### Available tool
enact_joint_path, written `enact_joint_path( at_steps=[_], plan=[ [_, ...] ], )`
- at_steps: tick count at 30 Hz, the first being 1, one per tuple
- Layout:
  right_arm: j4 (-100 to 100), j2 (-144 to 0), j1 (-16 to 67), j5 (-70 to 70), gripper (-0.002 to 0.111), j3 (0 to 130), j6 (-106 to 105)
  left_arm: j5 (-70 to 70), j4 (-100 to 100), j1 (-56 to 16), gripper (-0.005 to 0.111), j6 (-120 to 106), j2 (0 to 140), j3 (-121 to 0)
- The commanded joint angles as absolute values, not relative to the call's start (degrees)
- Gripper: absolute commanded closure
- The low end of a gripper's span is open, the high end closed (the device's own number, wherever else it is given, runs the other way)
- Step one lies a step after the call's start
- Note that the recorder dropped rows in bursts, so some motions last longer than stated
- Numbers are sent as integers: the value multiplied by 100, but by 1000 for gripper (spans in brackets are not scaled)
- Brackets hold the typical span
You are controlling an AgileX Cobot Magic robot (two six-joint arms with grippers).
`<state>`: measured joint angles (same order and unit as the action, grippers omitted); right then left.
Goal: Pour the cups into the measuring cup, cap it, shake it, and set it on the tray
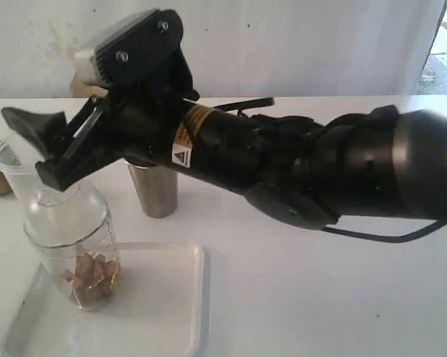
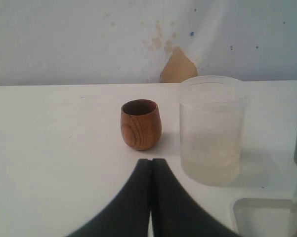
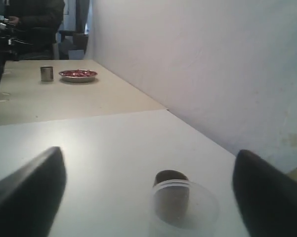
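- Black, and spread wide apart with nothing between the fingers, my right pincer (image 1: 24, 147) is held level just above the measuring cup (image 1: 71, 245).
- Clear and upright, the measuring cup stands directly below that pincer, on the end of the tray (image 1: 156, 312) that lies under my tips.
- Its dome cap (image 1: 63, 204) is on. My lower finger sits just over the cap, and I cannot tell whether they touch.
- Brown chunks (image 1: 93, 277) lie heaped at the bottom of the measuring cup.
- Back from the pincer, under my right wrist, the steel tumbler (image 1: 155, 192) stands upright on the table (image 1: 305, 282). It is off the tray and near its rim.
- Beyond my right tips and lower than them stands the frosted cup (image 1: 7, 165). In my right wrist view, its round rim shows between the two fingers.
- My left pincer (image 2: 151, 165) is pressed fully together and holds nothing.
- Just ahead of its tips, the wooden cup (image 2: 141, 124) stands upright on the table, not touching them.
- The frosted cup stands beside the wooden cup, apart from it, also ahead of my left tips.
- A corner of the tray shows close beside my left pincer.
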<state>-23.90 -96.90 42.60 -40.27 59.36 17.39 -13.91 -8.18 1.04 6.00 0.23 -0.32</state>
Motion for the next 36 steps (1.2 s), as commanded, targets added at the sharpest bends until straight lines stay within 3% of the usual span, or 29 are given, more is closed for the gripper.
enact_joint_path(
  at_steps=[1, 3, 10, 14, 21, 36],
  plan=[
    [-2354, -8858, 4226, -2925, 81, 5959, 1817, -1360, -838, 87, 107, 607, 0, 0],
    [-2335, -8308, 4226, -2108, 108, 5959, 1850, -1360, -838, 87, 107, 607, 0, 0],
    [-2195, -6058, 4226, 1030, 108, 5841, 1861, -1360, -838, 87, 107, 607, 0, 0],
    [-1913, -4578, 4226, 2117, 108, 5331, 1670, -1360, -838, 87, 107, 607, 0, 0],
    [-1315, -2617, 4226, 2892, 108, 4795, 1670, -1360, -838, 87, 107, 607, 0, 0],
    [-2130, -982, 4226, 3973, 108, 4767, 1632, -1360, -838, 87, 107, 607, 0, 0]
  ],
)
